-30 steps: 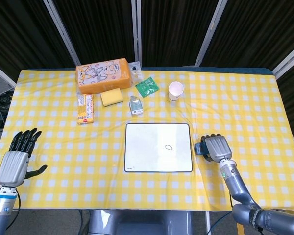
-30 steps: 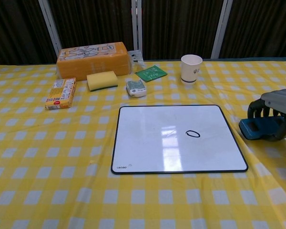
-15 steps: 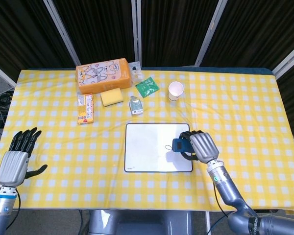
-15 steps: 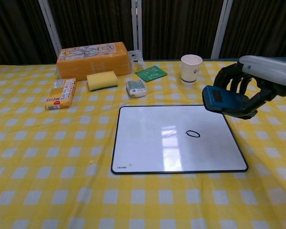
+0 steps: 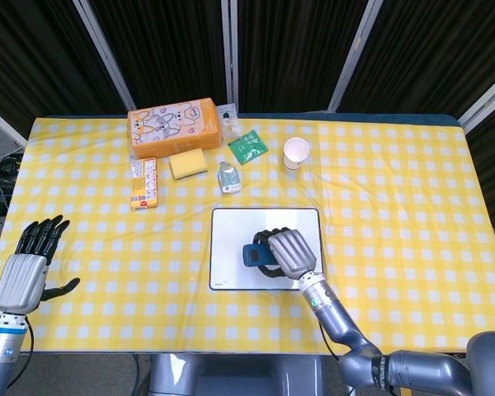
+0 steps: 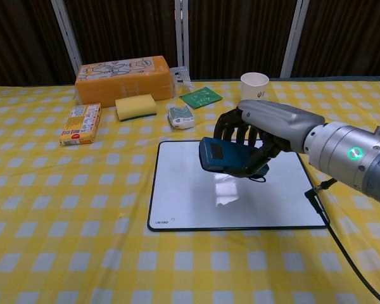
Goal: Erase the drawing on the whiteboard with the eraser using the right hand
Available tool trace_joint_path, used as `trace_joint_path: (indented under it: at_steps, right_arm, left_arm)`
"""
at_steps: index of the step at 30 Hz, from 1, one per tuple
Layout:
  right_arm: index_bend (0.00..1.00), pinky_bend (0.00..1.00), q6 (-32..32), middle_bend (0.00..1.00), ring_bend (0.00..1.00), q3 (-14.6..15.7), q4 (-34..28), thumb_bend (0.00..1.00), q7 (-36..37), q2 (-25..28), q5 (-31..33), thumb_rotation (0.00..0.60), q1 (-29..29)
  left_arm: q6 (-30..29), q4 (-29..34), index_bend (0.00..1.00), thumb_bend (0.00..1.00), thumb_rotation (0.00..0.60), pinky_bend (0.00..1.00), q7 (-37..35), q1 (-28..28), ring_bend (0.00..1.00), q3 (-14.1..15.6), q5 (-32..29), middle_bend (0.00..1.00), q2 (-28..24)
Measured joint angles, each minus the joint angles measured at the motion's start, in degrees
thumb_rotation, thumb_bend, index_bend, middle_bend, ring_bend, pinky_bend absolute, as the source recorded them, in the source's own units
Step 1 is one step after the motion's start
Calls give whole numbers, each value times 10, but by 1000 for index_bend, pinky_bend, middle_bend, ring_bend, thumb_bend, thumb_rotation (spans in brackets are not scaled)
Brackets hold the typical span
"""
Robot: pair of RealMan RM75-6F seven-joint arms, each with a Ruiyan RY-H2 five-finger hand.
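The whiteboard [image 5: 231, 247] [image 6: 190, 196] lies flat on the yellow checked cloth in the middle of the table. My right hand [image 5: 287, 254] [image 6: 256, 136] hovers over its centre, gripping the blue eraser [image 5: 255, 255] [image 6: 220, 156]. In the chest view the eraser is raised above the board surface, casting a shadow below it. The small drawn oval is mostly hidden behind the hand; a bit of its line [image 6: 260, 179] shows under the fingers. My left hand [image 5: 29, 268] is at the table's left front edge, fingers spread and holding nothing.
At the back stand an orange tissue box [image 5: 175, 126] [image 6: 123, 77], a yellow sponge [image 5: 188, 163] [image 6: 135, 106], a snack box [image 5: 143, 183] [image 6: 80, 123], a small wrapped item [image 5: 229, 177] [image 6: 181, 116], a green packet [image 5: 247, 148] [image 6: 200, 97] and a paper cup [image 5: 296, 152] [image 6: 254, 90].
My right hand lifted the eraser from the cloth right of the board and carried it left, over the board's centre, covering the oval. The left hand stayed still.
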State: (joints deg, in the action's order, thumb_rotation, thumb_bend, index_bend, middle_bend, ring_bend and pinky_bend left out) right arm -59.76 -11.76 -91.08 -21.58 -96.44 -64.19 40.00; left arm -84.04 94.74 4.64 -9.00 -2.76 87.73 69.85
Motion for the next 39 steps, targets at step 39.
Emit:
trace_joint_path:
  at_steps: [39]
  right_arm:
    - [833, 770, 84, 706, 713, -23, 150, 293, 37, -44, 94, 600, 26]
  left_arm:
    - [13, -6, 0, 13, 600, 0, -11, -5, 0, -2, -15, 0, -2]
